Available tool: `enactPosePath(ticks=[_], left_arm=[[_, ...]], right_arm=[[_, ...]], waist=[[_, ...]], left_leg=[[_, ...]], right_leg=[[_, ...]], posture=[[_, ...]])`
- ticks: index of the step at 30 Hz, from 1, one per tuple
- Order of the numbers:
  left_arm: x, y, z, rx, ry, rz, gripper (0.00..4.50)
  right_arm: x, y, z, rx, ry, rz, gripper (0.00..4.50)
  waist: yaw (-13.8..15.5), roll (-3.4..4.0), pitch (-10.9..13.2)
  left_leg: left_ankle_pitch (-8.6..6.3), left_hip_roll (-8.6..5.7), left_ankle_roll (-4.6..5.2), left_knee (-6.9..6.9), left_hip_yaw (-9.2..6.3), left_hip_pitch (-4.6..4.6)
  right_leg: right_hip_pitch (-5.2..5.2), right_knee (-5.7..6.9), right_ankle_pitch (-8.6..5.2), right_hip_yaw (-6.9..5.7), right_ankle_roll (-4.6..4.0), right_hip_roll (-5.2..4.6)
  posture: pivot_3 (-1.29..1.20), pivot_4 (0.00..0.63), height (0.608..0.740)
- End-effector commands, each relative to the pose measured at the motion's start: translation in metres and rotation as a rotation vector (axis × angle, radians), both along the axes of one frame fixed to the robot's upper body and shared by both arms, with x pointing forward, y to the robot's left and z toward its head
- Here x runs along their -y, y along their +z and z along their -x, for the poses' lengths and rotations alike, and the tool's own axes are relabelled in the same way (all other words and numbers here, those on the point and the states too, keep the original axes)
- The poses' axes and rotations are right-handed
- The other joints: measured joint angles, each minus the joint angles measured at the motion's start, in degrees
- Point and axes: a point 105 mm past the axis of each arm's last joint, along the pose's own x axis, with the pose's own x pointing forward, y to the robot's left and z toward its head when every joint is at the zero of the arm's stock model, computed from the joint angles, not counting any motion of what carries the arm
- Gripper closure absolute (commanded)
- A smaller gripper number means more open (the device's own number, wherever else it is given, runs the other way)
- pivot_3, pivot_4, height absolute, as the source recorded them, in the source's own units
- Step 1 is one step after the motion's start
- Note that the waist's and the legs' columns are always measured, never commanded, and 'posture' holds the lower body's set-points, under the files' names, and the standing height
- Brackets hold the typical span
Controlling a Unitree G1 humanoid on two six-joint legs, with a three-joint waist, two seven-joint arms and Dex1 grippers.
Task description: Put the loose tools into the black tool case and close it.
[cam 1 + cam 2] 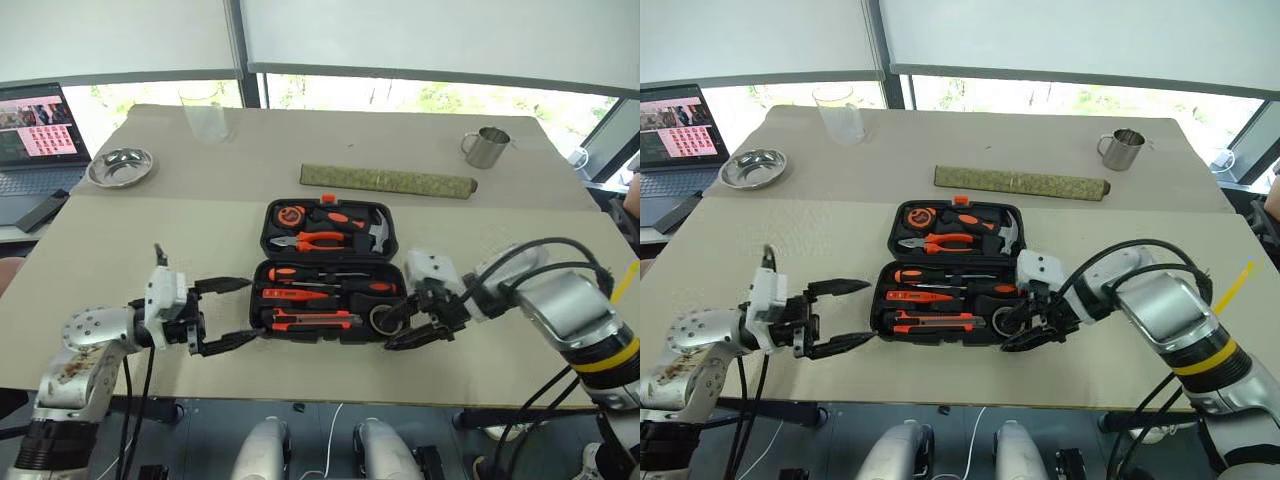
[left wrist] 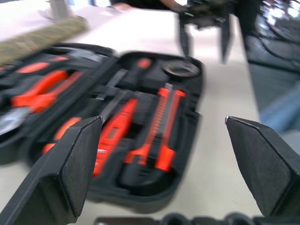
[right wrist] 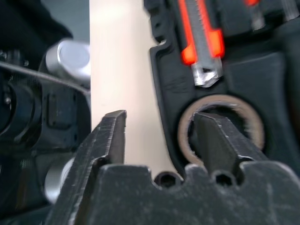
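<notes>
The black tool case point(image 1: 258, 300) lies open at the table's middle. Its near half holds a black-and-orange screwdriver point(image 1: 320, 272), an orange tester screwdriver point(image 1: 290, 294), the utility knife point(image 1: 310, 321) and the dark tape roll point(image 1: 382, 318). My right gripper point(image 3: 159, 122) is open at the case's near right corner. One finger point(image 3: 213, 136) stands over the roll's hole point(image 3: 220, 129), the other over the table outside the case wall. My left gripper point(image 1: 250, 310) stands open just left of the case, level with the table, nothing between its fingers.
The far half of the case holds pliers point(image 1: 315, 240), a hammer point(image 1: 375, 230) and a tape measure point(image 1: 290, 214). Behind it lies an olive-green bar point(image 1: 388, 180). A metal mug point(image 1: 486, 146), a bowl point(image 1: 120, 166), a glass point(image 1: 205, 118) and a laptop point(image 1: 35, 130) stand farther off.
</notes>
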Motion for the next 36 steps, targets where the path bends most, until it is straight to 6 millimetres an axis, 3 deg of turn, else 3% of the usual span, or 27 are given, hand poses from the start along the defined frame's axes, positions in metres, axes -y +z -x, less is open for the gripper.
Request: enactPosePath(ticks=[1, 2, 4, 7, 8, 10, 14, 17, 23, 29, 33, 36], left_arm=[[-0.025, 0.010, -0.037, 0.046, 0.261, 0.052, 1.13], [-0.033, 0.007, -0.049, 0.054, 0.348, 0.053, 1.47], [-0.039, -0.001, -0.067, 0.044, 0.472, 0.071, 2.33], [-0.035, -0.010, -0.085, 0.024, 0.558, 0.080, 3.41], [-0.029, -0.015, -0.090, -0.012, 0.556, 0.096, 3.80], [-0.019, -0.024, -0.099, -0.054, 0.545, 0.082, 4.42], [-0.012, -0.042, -0.115, -0.153, 0.533, 0.008, 4.46], [-0.001, -0.050, -0.117, -0.190, 0.467, -0.055, 4.46], [0.042, -0.047, -0.117, -0.189, 0.311, -0.048, 4.46], [0.060, -0.055, -0.094, -0.202, 0.205, -0.072, 4.46], [0.062, -0.061, -0.073, -0.270, 0.170, -0.057, 4.46], [0.052, -0.064, -0.060, -0.279, 0.196, -0.067, 4.46]], right_arm=[[0.024, 0.034, -0.021, 0.117, -0.099, -0.225, 2.33], [0.032, 0.031, -0.029, 0.141, -0.157, -0.234, 2.52], [0.044, 0.020, -0.047, 0.251, -0.259, -0.219, 3.33], [0.056, -0.002, -0.065, 0.404, -0.340, -0.131, 4.28], [0.058, -0.011, -0.071, 0.438, -0.362, -0.090, 4.50], [0.056, -0.027, -0.080, 0.468, -0.391, -0.054, 4.50], [0.045, -0.046, -0.093, 0.489, -0.406, -0.035, 4.50], [0.035, -0.050, -0.096, 0.491, -0.383, -0.048, 4.50], [0.016, -0.045, -0.082, 0.496, -0.298, -0.132, 4.50], [0.014, -0.045, -0.056, 0.458, -0.266, -0.153, 4.50], [0.016, -0.049, -0.042, 0.435, -0.279, -0.135, 4.50], [0.030, -0.056, -0.039, 0.423, -0.349, -0.086, 4.50]], waist=[[0.3, 0.00, 0.0], [0.4, -0.01, 0.0], [0.5, -0.06, 0.0], [0.4, -0.10, 0.0], [0.4, -0.10, 0.0], [0.3, -0.11, 0.0], [-0.2, -0.11, 0.0], [-0.7, -0.11, 0.0], [-0.1, -0.11, 0.0], [0.2, -0.10, 0.0], [0.1, -0.09, 0.0], [0.0, -0.08, -0.1]], left_leg=[[0.00, -0.02, 0.00, 0.02, 0.00, 0.01], [0.00, -0.05, 0.00, 0.05, -0.01, 0.02], [0.00, -0.06, 0.00, 0.07, 0.01, 0.05], [0.00, -0.09, 0.00, 0.06, 0.06, 0.01], [0.00, -0.10, 0.00, 0.06, 0.10, -0.03], [0.01, -0.12, -0.02, 0.07, 0.24, -0.07], [0.03, -0.10, -0.05, 0.07, 0.48, -0.04], [0.03, -0.08, -0.05, 0.05, 0.51, 0.00], [0.03, -0.09, -0.05, 0.05, 0.51, -0.02], [0.02, -0.12, -0.04, 0.05, 0.48, -0.08], [0.02, -0.11, -0.03, 0.05, 0.40, -0.06], [0.02, -0.08, -0.03, 0.05, 0.33, -0.01]], right_leg=[[0.02, 0.01, 0.01, -0.01, 0.00, 0.00], [0.04, 0.01, 0.02, -0.02, 0.00, 0.01], [0.10, 0.00, 0.04, -0.03, 0.01, 0.02], [0.05, 0.01, 0.07, 0.00, 0.03, -0.01], [0.01, 0.02, 0.08, 0.01, 0.03, -0.01], [-0.08, 0.09, 0.09, 0.05, 0.03, -0.02], [-0.07, 0.10, 0.12, 0.04, -0.02, 0.03], [-0.05, 0.10, 0.12, 0.08, -0.02, 0.05], [-0.02, 0.09, 0.12, 0.07, -0.02, 0.02], [-0.03, 0.06, 0.12, 0.06, 0.01, -0.01], [-0.02, 0.05, 0.12, 0.08, 0.01, -0.03], [0.00, 0.06, 0.12, 0.08, 0.01, 0.00]], posture=[[0.00, 0.150, 0.740], [0.00, 0.150, 0.740], [0.00, 0.150, 0.740], [0.00, 0.150, 0.740], [0.00, 0.150, 0.740], [0.00, 0.150, 0.740], [0.00, 0.150, 0.740], [0.00, 0.150, 0.740], [0.00, 0.150, 0.740], [0.00, 0.150, 0.740], [0.00, 0.150, 0.740], [0.00, 0.150, 0.740]])
